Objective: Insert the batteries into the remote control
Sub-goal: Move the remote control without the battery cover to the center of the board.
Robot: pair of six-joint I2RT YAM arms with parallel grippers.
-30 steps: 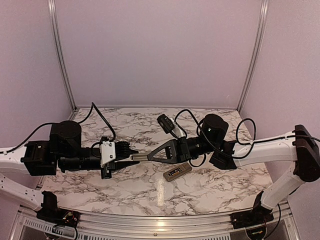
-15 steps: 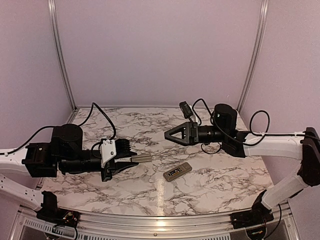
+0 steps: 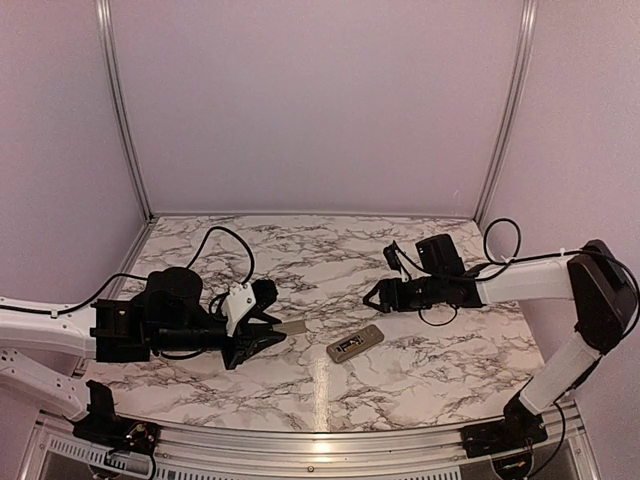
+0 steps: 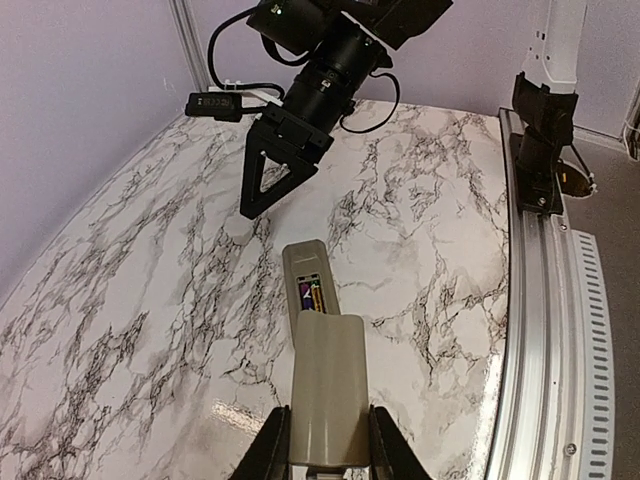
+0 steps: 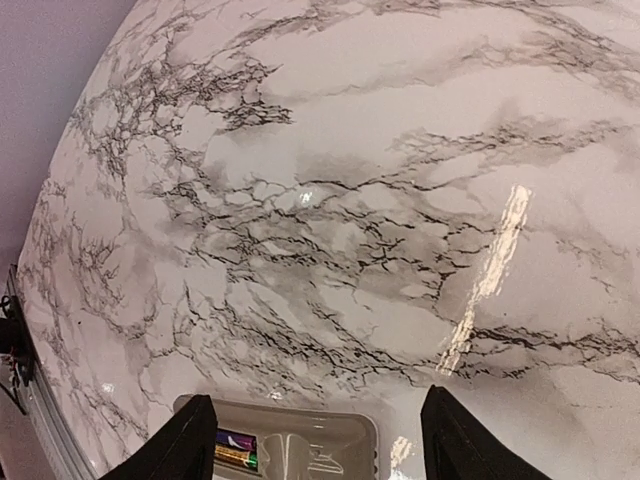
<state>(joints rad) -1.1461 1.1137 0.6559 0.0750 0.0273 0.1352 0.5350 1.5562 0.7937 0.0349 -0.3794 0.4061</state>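
- The left gripper (image 4: 330,438) has its two black fingers (image 4: 272,450) pressed in on a flat grey-beige plastic cover (image 4: 328,385). They pinch it by its long edges at the near end, and the rest sticks straight out past the tips.
- Just past the cover's far end lies the slim remote control (image 4: 303,262), greyish back side up on the white marble-pattern table (image 4: 150,300). In the left wrist view the cover hides the remote's near end, but from overhead there's a small gap between the two.
- The remote's compartment is open, and the batteries (image 4: 312,296), one dark and one gold, lie side by side in it, right beyond the cover's edge.
- The right gripper (image 5: 318,400) has its dark fingers (image 5: 190,445) spread wide.
- In the right wrist view, the open end of the remote shows low down between those two fingers, with the batteries closer to the left-hand one.
- From overhead, the right fingers are near the remote but clear of it, on its far side, and well apart from the left fingers.
- Beyond the right fingers it's all marble tabletop with a bright glare streak.
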